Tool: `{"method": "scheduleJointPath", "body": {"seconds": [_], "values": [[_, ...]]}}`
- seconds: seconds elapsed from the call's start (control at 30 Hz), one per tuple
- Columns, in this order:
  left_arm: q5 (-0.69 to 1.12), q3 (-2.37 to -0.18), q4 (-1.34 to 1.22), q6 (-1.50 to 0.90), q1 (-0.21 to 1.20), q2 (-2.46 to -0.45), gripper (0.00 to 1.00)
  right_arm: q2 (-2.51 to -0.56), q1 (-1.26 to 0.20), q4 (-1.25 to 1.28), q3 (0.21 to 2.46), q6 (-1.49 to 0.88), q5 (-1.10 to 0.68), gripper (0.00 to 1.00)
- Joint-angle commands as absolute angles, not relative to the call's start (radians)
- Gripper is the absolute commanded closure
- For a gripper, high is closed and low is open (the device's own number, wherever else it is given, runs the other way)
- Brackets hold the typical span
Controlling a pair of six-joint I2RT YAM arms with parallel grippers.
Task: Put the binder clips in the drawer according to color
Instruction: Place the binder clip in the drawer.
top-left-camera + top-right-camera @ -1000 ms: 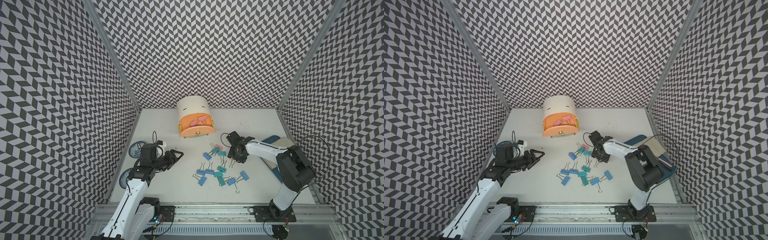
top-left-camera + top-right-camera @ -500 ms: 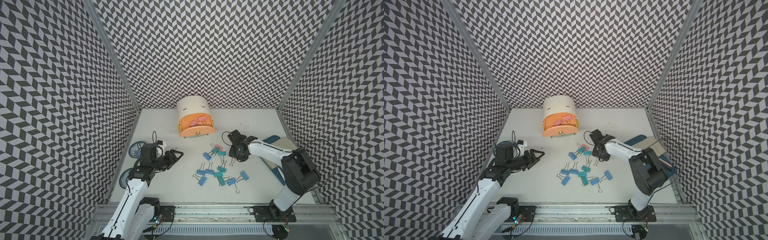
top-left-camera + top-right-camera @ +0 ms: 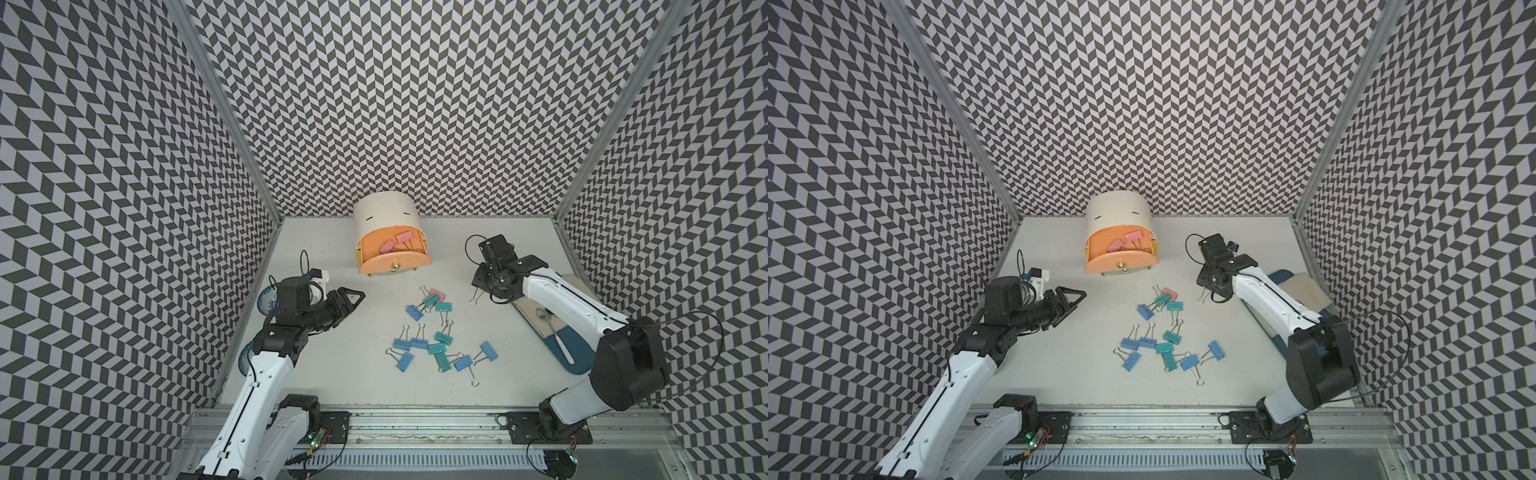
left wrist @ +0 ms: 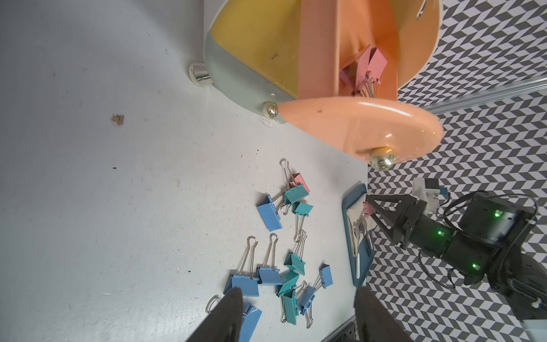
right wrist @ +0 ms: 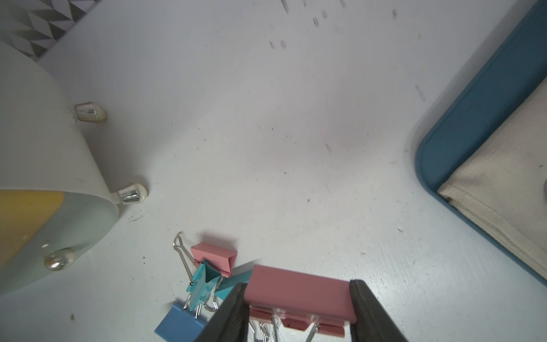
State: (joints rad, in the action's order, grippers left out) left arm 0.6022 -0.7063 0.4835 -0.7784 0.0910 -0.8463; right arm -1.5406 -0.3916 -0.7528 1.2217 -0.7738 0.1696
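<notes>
My right gripper (image 5: 299, 288) is shut on a pink binder clip (image 5: 296, 299), held by its body ends above the table. In both top views this gripper (image 3: 483, 287) (image 3: 1207, 286) hangs right of the drawer cabinet (image 3: 386, 216), the clip's wire handles dangling below. The cabinet's peach drawer (image 3: 395, 266) stands pulled open with pink clips (image 3: 395, 243) inside. Several blue and teal binder clips (image 3: 432, 336) and one pink clip (image 3: 437, 294) lie loose mid-table. My left gripper (image 3: 353, 297) (image 4: 299, 293) is open and holds nothing, left of the pile.
A dark blue tray (image 3: 575, 353) with a cloth and a spoon lies along the right wall under my right arm. Blue-patterned plates (image 3: 266, 299) sit by the left wall behind my left arm. The yellow and grey drawers (image 4: 251, 53) are closed.
My right gripper has risen from the clip pile and moved a little back and right with the pink clip. The left arm has risen slightly.
</notes>
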Motion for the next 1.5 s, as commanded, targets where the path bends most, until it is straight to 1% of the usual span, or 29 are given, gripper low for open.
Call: {"method": "scheduleJointPath", "body": {"seconds": [0.0, 0.4, 0.93, 1.2, 1.47], "values": [[0.567, -0.779, 0.496, -0.755, 0.088, -0.864, 0.36, -1.502, -0.369, -0.768, 1.278, -0.734, 0.191, 0.58], [0.532, -0.983, 0.524, -0.709, 0.089, -0.970, 0.36, -1.492, -0.342, -0.765, 1.453, -0.688, 0.165, 0.56], [0.566, -1.151, 0.491, -0.710, 0.089, -1.085, 0.36, -1.576, -0.348, -0.743, 1.706, -0.700, -0.066, 0.57], [0.610, -1.185, 0.454, -0.725, 0.090, -1.124, 0.36, -1.637, -0.405, -0.718, 1.783, -0.711, -0.135, 0.57], [0.624, -1.166, 0.430, -0.741, 0.092, -1.119, 0.36, -1.739, -0.518, -0.686, 1.914, -0.712, -0.166, 0.56]]}}
